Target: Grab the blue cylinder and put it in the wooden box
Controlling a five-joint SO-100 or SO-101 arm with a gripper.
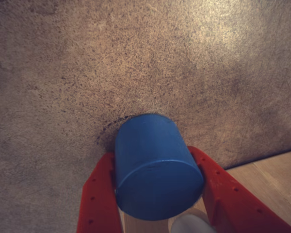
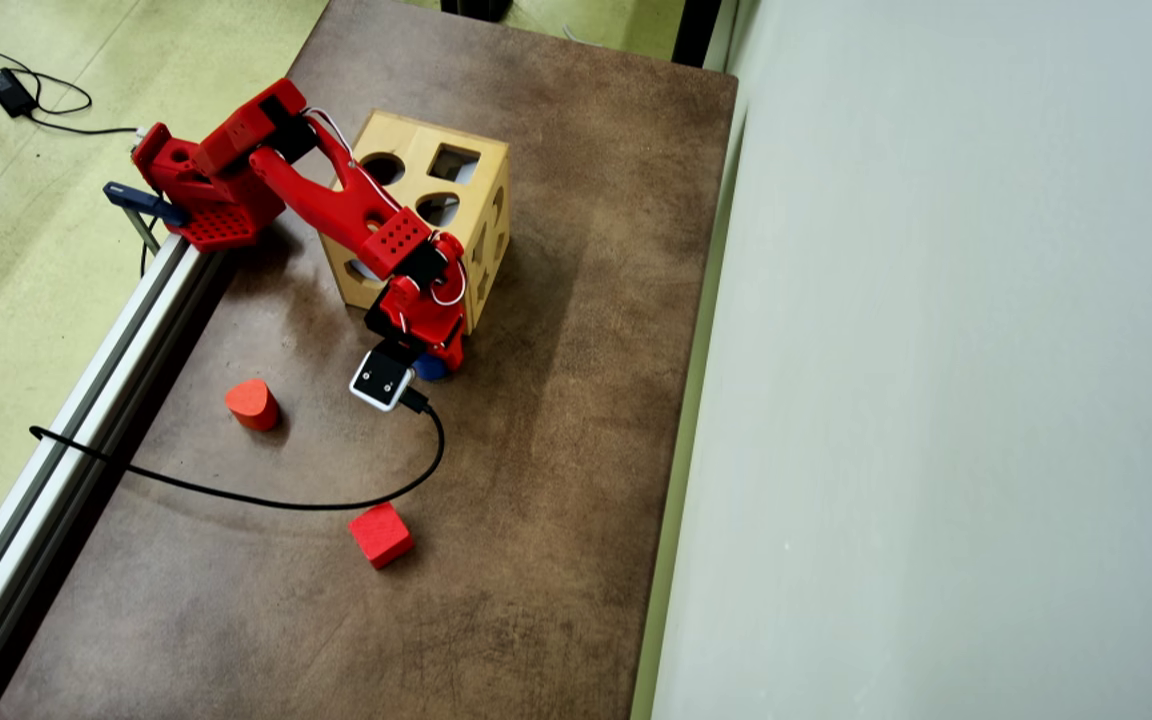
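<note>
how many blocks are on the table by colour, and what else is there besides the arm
Red blocks: 2, a rounded block and a cube
Blue blocks: 1, the blue cylinder between the jaws, mostly hidden in the overhead view
Wooden box: 1, the wooden box with cut-out holes
Total: 4

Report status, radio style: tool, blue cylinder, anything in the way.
Tool shut on blue cylinder, beside the wooden box. Cylinder not yet in box. Red blocks lie apart, nothing blocking.

Brown table (image 2: pixel 556 500); green floor (image 2: pixel 26 250)
</note>
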